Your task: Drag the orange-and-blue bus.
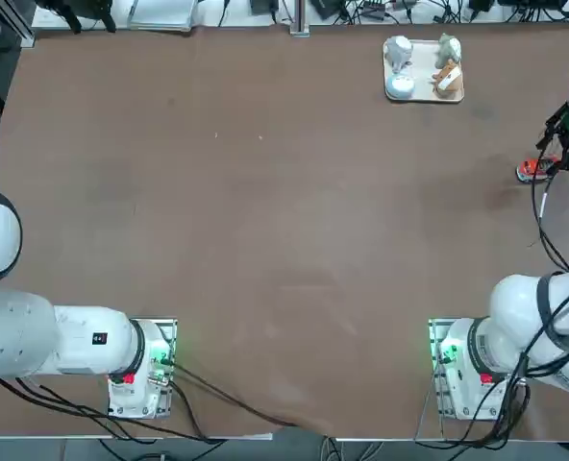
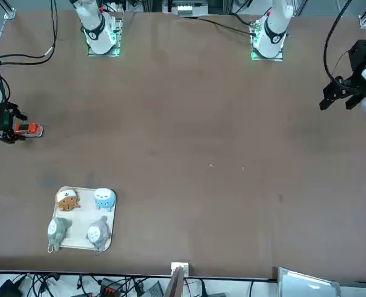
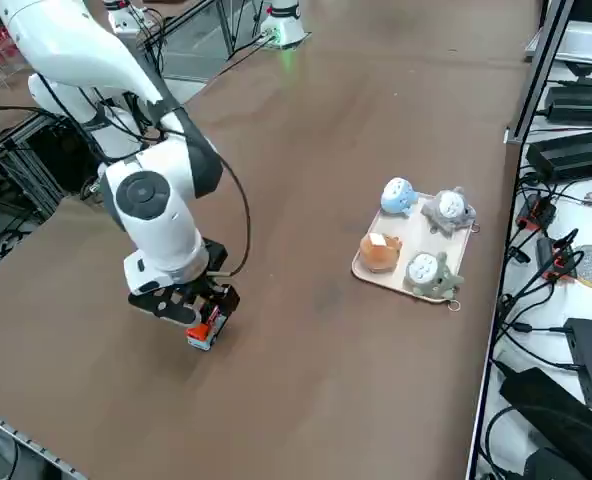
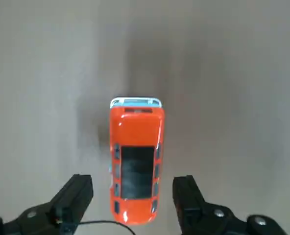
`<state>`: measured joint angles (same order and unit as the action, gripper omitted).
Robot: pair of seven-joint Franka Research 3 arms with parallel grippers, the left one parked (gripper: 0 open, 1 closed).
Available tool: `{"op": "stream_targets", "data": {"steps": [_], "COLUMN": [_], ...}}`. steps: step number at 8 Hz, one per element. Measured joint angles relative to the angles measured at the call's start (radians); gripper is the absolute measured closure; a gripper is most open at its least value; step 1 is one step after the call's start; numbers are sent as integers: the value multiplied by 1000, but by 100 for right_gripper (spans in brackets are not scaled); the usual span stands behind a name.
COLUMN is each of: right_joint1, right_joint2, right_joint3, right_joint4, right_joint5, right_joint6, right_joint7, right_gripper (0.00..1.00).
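No writing is legible. The right pincer (image 4: 134, 196) stands released, straddling the orange-and-blue bus (image 4: 136, 159), which is seen whole.

A bare brown table (image 1: 265, 211) fills the room, edged by black cables (image 3: 536, 330) and metal framing.

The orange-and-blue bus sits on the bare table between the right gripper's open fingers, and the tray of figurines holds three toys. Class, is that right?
Not quite. The tray holds four figurines, not three, as the front view shows. The rest stands: the orange-and-blue bus sits on the bare table between the open fingers of the right gripper.
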<state>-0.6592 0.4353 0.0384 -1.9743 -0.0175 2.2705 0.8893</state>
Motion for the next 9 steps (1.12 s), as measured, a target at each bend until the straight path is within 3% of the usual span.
{"op": "stream_targets", "data": {"steps": [5,6,7,9], "right_joint1": [-7,-10,-13,-17], "right_joint2": [1,1,-1,-7], "right_joint3": [3,3,3,3], "right_joint4": [-83,-86,-85,-86], "right_joint5": [0,0,1,2], "right_joint6": [118,131,141,144], "right_joint7": [-8,-8,-7,-7], "right_gripper": [4,17,37,41]}}
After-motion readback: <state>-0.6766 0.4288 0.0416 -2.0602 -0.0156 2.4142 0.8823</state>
